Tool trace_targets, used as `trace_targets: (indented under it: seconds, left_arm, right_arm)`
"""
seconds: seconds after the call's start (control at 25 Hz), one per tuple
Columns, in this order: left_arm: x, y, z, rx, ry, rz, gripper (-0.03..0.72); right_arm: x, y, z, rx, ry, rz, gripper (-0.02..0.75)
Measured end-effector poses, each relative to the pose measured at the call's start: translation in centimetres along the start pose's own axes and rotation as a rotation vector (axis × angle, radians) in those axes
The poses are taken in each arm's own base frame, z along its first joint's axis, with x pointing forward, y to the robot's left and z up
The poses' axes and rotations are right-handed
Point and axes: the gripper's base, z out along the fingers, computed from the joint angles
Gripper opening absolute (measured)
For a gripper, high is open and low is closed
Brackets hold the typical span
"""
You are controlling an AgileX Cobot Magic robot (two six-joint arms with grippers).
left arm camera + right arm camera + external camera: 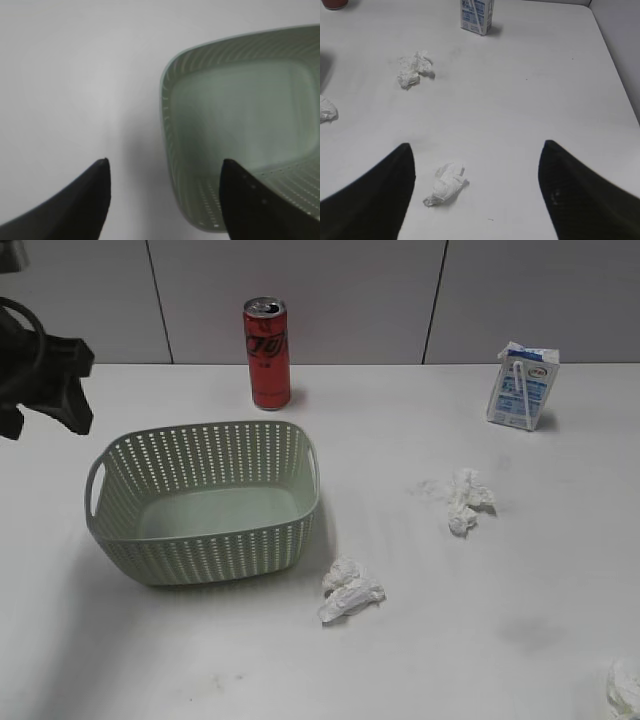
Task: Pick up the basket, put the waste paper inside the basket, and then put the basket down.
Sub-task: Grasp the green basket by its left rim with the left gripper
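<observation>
The pale green slotted basket (220,555) stands empty on the white table, left of centre. Its corner rim (166,90) shows in the left wrist view. My left gripper (165,161) is open and hovers above the basket's edge, with one finger over the table and one over the basket's inside. Its arm (40,370) is at the far left, above the table. Three white waste paper wads lie on the table: one (350,590) by the basket, one (465,500) to the right, one (625,687) at the bottom right. My right gripper (477,144) is open above the nearest wad (445,184).
A red drink can (267,352) stands behind the basket. A blue-and-white carton (523,385) stands at the back right and also shows in the right wrist view (476,15). Two more wads (412,69) (326,107) lie farther off. The table's right edge (615,60) is near.
</observation>
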Motion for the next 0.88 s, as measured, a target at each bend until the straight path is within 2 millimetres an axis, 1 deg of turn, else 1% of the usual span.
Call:
trace_targets:
  seconds: [0.08, 0.24, 0.4, 0.56, 0.72, 0.8, 0.88]
  left_arm:
    - [-0.3, -0.2, 1.8, -0.017, 0.047, -0.013, 0.518]
    - [-0.4, -0.1, 5.3, -0.049, 0.144, -0.025, 0.518]
    - [-0.5, 0.0, 7.9, -0.057, 0.184, -0.03, 0.518]
    - [-0.5, 0.0, 9.9, -0.061, 0.203, -0.031, 0.518]
    - [-0.5, 0.1, 11.2, -0.064, 0.215, -0.032, 0.505]
    - [-0.5, 0.1, 11.3, -0.063, 0.208, -0.032, 0.458]
    - [-0.6, 0.1, 11.3, -0.061, 0.199, -0.032, 0.387]
  right_arm:
    - [0.0, 0.0, 0.0, 0.0, 0.0, 0.0, 0.582]
    - [0.0, 0.0, 0.0, 0.0, 0.0, 0.0, 0.582]
    - [0.0, 0.0, 0.0, 0.0, 0.0, 0.0, 0.582]
    - [0.0, 0.0, 0.0, 0.0, 0.0, 0.0, 0.582]
    - [0.0, 0.0, 0.0, 0.0, 0.0, 0.0, 0.581]
    - [0.0, 0.0, 0.0, 0.0, 0.0, 0.0, 0.581]
    - [0.0, 0.0, 0.0, 0.0, 0.0, 0.0, 0.581]
